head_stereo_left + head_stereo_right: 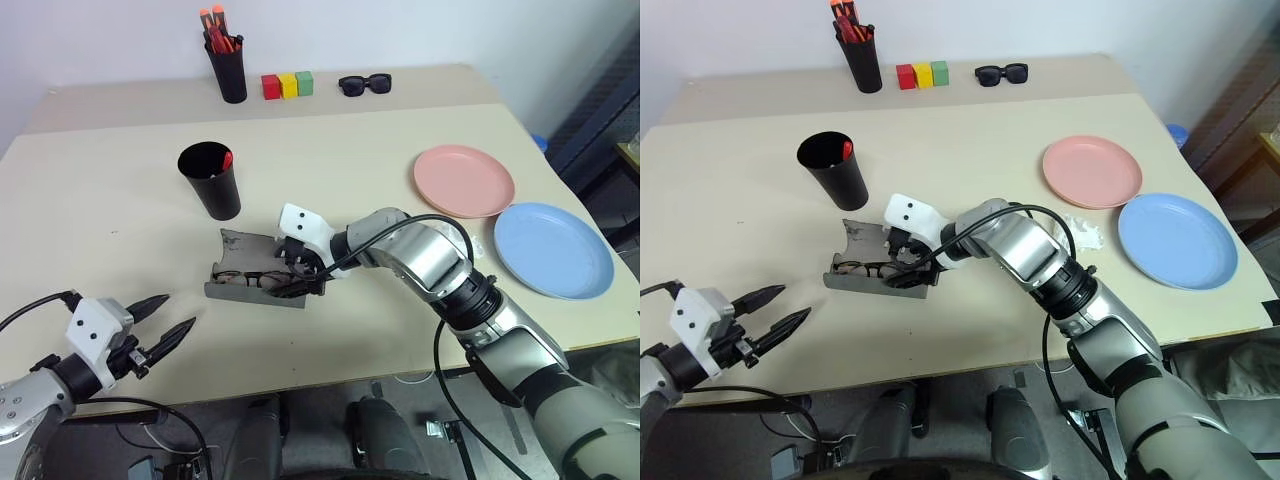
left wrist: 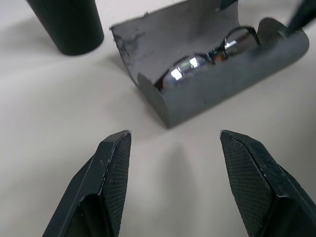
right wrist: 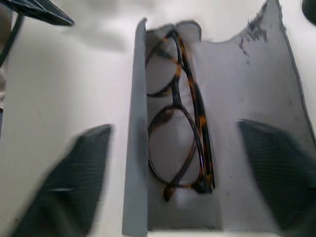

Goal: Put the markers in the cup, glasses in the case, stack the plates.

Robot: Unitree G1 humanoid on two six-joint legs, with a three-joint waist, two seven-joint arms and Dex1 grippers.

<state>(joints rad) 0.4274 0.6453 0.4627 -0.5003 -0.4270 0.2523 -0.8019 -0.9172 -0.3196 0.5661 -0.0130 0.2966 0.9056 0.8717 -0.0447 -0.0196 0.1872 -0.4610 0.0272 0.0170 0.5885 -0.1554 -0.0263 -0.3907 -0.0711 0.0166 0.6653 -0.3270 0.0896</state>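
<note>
Dark tortoiseshell glasses [image 3: 180,113] lying inside open grey hinged case [image 1: 250,272]; right gripper [image 1: 300,275] hovering released over case.

Head view: red-capped marker [image 1: 226,160] sitting in wide black cup [image 1: 211,180]; salmon pink plate [image 1: 463,180] and light blue plate [image 1: 553,249] lying unstacked.

Left wrist view: left gripper [image 2: 173,163] spread, holding nothing, near case.

Judging: lid closing, plate stacking remaining.

Grey case [image 1: 248,272], dark scuffs on lid; tortoiseshell brown-amber glasses [image 3: 185,113]. Black cup [image 1: 211,180], red cap inside. Salmon pink plate [image 1: 463,180], light blue plate [image 1: 553,250] at its 4 o'clock. Beige table [image 1: 120,200].
</note>
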